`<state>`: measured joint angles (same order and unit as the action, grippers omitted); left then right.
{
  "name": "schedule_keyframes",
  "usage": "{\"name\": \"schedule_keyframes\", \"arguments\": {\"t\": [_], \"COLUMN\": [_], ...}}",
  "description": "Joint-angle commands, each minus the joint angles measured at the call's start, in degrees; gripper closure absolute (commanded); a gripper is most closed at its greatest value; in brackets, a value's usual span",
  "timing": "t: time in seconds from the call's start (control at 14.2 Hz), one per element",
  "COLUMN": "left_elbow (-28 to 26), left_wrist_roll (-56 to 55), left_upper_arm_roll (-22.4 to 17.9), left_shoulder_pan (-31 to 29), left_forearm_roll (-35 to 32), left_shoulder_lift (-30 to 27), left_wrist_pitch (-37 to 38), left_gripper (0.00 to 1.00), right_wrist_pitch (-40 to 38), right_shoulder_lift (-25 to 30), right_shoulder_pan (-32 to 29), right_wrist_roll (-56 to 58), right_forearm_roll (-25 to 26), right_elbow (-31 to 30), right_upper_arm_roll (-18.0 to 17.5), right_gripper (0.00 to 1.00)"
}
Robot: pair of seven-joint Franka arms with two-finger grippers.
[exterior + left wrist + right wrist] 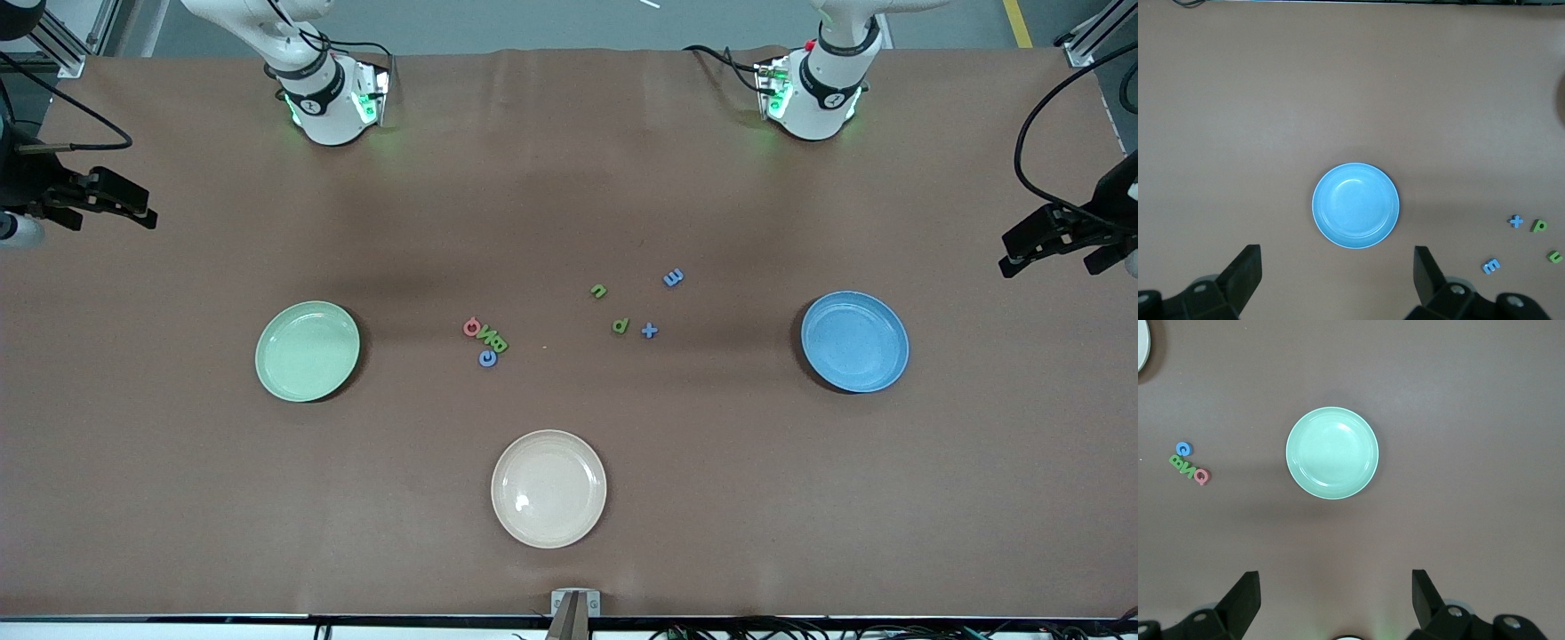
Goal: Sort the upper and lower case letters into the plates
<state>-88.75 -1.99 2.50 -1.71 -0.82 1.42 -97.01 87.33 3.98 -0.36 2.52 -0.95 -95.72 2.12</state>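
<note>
A mint green plate (307, 351) (1331, 453) lies toward the right arm's end and a blue plate (854, 341) (1355, 205) toward the left arm's end; both hold nothing. Between them lie the letters: a pink Q (471, 327), green letters (492, 340) and a blue C (487, 358) in a touching cluster, then a green n (598, 291), a blue letter (673, 277), a green p (620, 326) and a blue cross (649, 331). My left gripper (1336, 270) hangs open high over the table by the blue plate. My right gripper (1335, 587) hangs open high by the mint plate.
A cream-beige plate (548, 489) lies nearest the front camera, mid-table. Both arm bases (333, 98) (813, 93) stand at the table's back edge. Black cabled gear (98, 197) (1058, 233) overhangs each end of the table.
</note>
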Motion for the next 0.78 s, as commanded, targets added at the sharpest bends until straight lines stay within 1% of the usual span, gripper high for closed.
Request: {"name": "schedule_keyframes", "arguments": {"t": [0.0,0.35,0.57,0.71], "left_elbow": [-0.8,-0.9,-1.2,-1.1], "left_wrist_roll": [1.2,0.6,-0.7,-0.7], "left_upper_arm_roll": [0.0,0.1,2.9,4.4], "left_shoulder_pan": [-0.3,0.2,0.4,0.5], "left_forearm_roll": [1.3,1.3,0.9,0.5], "left_shoulder_lift": [-1.1,-0.7,-0.3,4.1], "left_wrist_pitch": [0.0,0.1,0.8,2.0], "left_gripper": [0.00,0.00,0.00,0.00], "right_wrist_pitch": [0.6,0.5,0.7,1.3], "right_shoulder_lift": [1.7,1.8,1.8,1.8], "right_shoulder_pan": [-0.2,0.0,-0.1,-0.1], "right_wrist_roll": [-0.1,-3.3,-2.9,-2.1], "right_forearm_roll": [0.5,0.0,0.1,0.3], "right_elbow": [-1.5,-1.5,-1.5,-1.5], "right_upper_arm_roll": [-0.1,-0.2,-0.2,-0.2], "right_gripper": [0.00,0.00,0.00,0.00]}}
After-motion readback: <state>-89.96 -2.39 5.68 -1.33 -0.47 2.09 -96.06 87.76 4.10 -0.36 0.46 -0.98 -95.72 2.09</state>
